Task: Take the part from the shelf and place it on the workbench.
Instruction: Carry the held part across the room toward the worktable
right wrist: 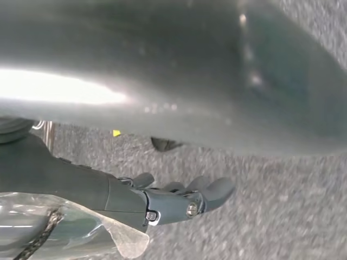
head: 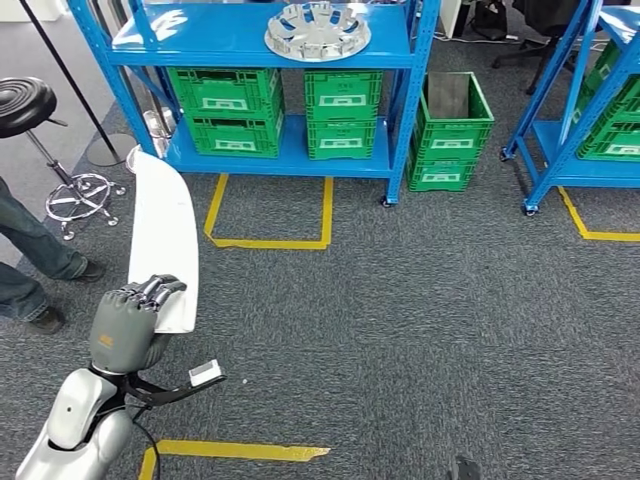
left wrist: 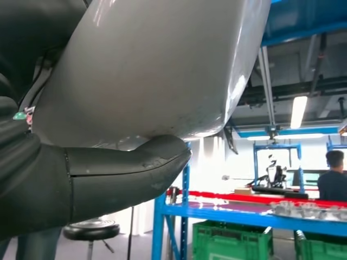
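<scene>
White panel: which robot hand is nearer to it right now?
Left. The left robot hand grips the white panel at its near end. The right robot hand hangs over the carpet with fingers extended, holding nothing.

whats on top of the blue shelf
A silver wheel cover lies on the blue shelf's top board. Green crates sit on the board below; their contents are hidden by the top board.

a parts storeroom inside an industrial workshop.
blue steel shelving racks on castors hold green slotted plastic crates and a silver spoked wheel cover; yellow tape outlines mark bays on grey carpet, a black round stool stands nearby, and strip lights hang from an open ceiling.
</scene>
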`<state>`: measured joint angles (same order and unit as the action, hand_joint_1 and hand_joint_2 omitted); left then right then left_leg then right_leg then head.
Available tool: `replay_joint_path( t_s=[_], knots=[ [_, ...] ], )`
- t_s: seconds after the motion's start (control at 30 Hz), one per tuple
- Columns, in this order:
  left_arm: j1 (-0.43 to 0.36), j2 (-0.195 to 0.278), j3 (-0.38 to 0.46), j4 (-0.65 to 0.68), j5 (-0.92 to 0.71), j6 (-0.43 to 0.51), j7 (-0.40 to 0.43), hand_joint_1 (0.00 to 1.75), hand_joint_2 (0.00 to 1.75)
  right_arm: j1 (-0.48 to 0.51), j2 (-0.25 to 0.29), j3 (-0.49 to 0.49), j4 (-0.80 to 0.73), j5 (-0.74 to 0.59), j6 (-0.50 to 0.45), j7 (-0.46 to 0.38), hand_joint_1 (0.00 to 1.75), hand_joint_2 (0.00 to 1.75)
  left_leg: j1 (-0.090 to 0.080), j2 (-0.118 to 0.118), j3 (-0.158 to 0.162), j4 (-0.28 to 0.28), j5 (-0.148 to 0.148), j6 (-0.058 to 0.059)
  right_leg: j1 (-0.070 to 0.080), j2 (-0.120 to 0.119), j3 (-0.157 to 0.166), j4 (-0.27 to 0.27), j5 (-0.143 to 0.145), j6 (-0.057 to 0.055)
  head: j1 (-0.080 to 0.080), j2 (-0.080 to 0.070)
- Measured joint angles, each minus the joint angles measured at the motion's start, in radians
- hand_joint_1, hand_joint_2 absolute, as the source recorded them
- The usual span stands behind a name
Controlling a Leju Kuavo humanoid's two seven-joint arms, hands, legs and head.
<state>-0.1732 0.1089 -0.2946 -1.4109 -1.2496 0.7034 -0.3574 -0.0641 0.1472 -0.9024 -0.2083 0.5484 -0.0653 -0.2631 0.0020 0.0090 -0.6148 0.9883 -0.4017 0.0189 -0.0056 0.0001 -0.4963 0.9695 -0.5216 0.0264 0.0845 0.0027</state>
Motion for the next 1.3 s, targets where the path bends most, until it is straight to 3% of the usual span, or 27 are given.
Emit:
replay_joint_path(
  t_s=[0.07, 0.1, 0.17, 0.27, 0.33, 0.8, 0.87, 0.97, 1.03, 1.1, 1.13, 1.17, 1.2, 1.23, 1.27, 1.3],
  knots=[
    [-0.001, 0.001, -0.003, 0.001, -0.001, 0.000, 0.000, 1.75, 1.75, 0.001, 0.001, -0.001, 0.000, 0.001, 0.000, 0.000, 0.00, 0.00, 0.000, -0.001, -0.002, -0.005, 0.003, 0.029, 0.002, -0.001, -0.005, -0.002, 0.006, -0.007, -0.003, 0.000],
    [-0.002, 0.002, -0.004, 0.002, -0.001, 0.000, 0.000, 1.75, 1.75, 0.001, 0.002, -0.001, 0.000, 0.001, 0.000, 0.000, 0.00, 0.00, 0.000, -0.001, -0.003, -0.007, 0.011, 0.034, 0.004, -0.002, -0.007, -0.002, 0.008, -0.011, -0.003, 0.000],
    [-0.002, 0.002, -0.007, 0.003, -0.001, 0.000, 0.000, 1.75, 1.75, 0.001, 0.002, -0.001, 0.000, 0.003, 0.001, 0.000, 0.00, 0.00, 0.001, -0.001, -0.002, -0.014, 0.023, 0.027, 0.006, -0.002, -0.011, -0.001, 0.013, -0.017, -0.003, 0.000],
    [-0.002, 0.002, -0.009, 0.005, 0.000, 0.000, 0.000, 1.75, 1.75, 0.001, 0.002, -0.002, 0.000, 0.005, 0.001, 0.000, 0.00, 0.00, 0.004, -0.001, -0.003, -0.022, 0.041, -0.004, 0.007, -0.003, -0.016, 0.000, 0.017, -0.021, -0.003, 0.000],
    [-0.002, 0.002, -0.010, 0.006, 0.002, 0.000, 0.000, 1.75, 1.75, 0.001, 0.002, -0.002, 0.000, 0.007, 0.001, 0.000, 0.00, 0.00, 0.004, -0.002, -0.004, -0.024, 0.044, -0.013, 0.008, -0.003, -0.017, 0.002, 0.018, -0.022, -0.003, 0.000],
    [-0.002, 0.013, -0.009, 0.011, 0.019, 0.000, 0.000, 1.75, 1.75, -0.001, 0.003, -0.002, 0.000, 0.035, -0.018, -0.009, 0.00, 0.00, 0.004, -0.002, -0.016, -0.021, 0.043, -0.027, 0.006, -0.003, -0.029, 0.003, 0.019, -0.020, -0.002, 0.000],
    [-0.002, 0.015, -0.009, 0.011, 0.019, 0.000, 0.000, 1.75, 1.75, -0.001, 0.004, -0.002, 0.000, 0.036, -0.021, -0.009, 0.00, 0.00, 0.001, -0.003, -0.020, -0.016, 0.041, -0.020, 0.003, -0.006, -0.024, 0.000, 0.022, -0.013, -0.003, 0.000],
    [-0.005, 0.017, -0.009, 0.011, 0.018, 0.000, 0.000, 1.75, 1.75, -0.002, 0.007, -0.002, 0.000, 0.040, -0.033, -0.012, 0.00, 0.00, 0.006, -0.009, -0.010, -0.045, 0.054, 0.002, 0.003, -0.011, -0.017, -0.003, 0.018, -0.002, -0.005, 0.000],
    [-0.010, 0.015, -0.010, 0.012, 0.018, 0.000, -0.001, 1.75, 1.75, -0.002, 0.007, -0.002, 0.000, 0.043, -0.038, -0.013, 0.00, 0.00, 0.016, -0.016, 0.001, -0.075, 0.071, 0.007, 0.003, -0.005, -0.044, 0.057, -0.030, 0.005, -0.002, 0.000],
    [-0.014, 0.012, -0.010, 0.013, 0.019, 0.000, -0.001, 1.75, 1.75, -0.003, 0.007, -0.003, 0.000, 0.044, -0.041, -0.013, 0.00, 0.00, 0.019, -0.025, -0.005, -0.079, 0.078, 0.005, -0.005, -0.001, -0.099, 0.182, -0.102, 0.017, 0.000, 0.000],
    [-0.014, 0.011, -0.010, 0.015, 0.019, 0.000, -0.002, 1.75, 1.75, -0.003, 0.007, -0.003, 0.000, 0.044, -0.042, -0.013, 0.00, 0.00, 0.021, -0.032, -0.010, -0.078, 0.080, 0.001, -0.011, -0.001, -0.121, 0.233, -0.124, 0.024, 0.001, 0.000],
    [-0.013, 0.010, -0.010, 0.016, 0.019, 0.000, -0.002, 1.75, 1.75, -0.002, 0.007, -0.003, 0.000, 0.044, -0.043, -0.013, 0.00, 0.00, 0.025, -0.039, -0.016, -0.075, 0.083, -0.004, -0.016, -0.001, -0.128, 0.254, -0.128, 0.031, 0.001, 0.000],
    [-0.013, 0.009, -0.010, 0.017, 0.019, 0.000, -0.002, 1.75, 1.75, -0.002, 0.007, -0.004, 0.000, 0.044, -0.044, -0.013, 0.00, 0.00, 0.030, -0.048, -0.023, -0.070, 0.085, -0.011, -0.021, 0.000, -0.115, 0.234, -0.112, 0.039, 0.001, 0.000],
    [-0.014, 0.009, -0.010, 0.019, 0.019, 0.000, -0.002, 1.75, 1.75, -0.002, 0.007, -0.004, 0.000, 0.044, -0.044, -0.013, 0.00, 0.00, 0.037, -0.058, -0.033, -0.061, 0.086, -0.020, -0.028, 0.005, -0.083, 0.176, -0.081, 0.047, 0.001, 0.000],
    [-0.014, 0.008, -0.011, 0.019, 0.019, 0.000, -0.003, 1.75, 1.75, -0.003, 0.007, -0.004, 0.000, 0.044, -0.044, -0.013, 0.00, 0.00, 0.042, -0.067, -0.043, -0.047, 0.085, -0.031, -0.034, 0.021, -0.046, 0.110, -0.057, 0.056, 0.001, 0.000],
    [-0.014, 0.008, -0.010, 0.019, 0.020, 0.000, -0.003, 1.75, 1.75, -0.003, 0.010, -0.004, 0.000, 0.044, -0.044, -0.013, 0.00, 0.00, 0.046, -0.077, -0.054, -0.031, 0.083, -0.043, -0.038, 0.039, -0.018, 0.055, -0.039, 0.059, 0.004, 0.000]
  ],
)
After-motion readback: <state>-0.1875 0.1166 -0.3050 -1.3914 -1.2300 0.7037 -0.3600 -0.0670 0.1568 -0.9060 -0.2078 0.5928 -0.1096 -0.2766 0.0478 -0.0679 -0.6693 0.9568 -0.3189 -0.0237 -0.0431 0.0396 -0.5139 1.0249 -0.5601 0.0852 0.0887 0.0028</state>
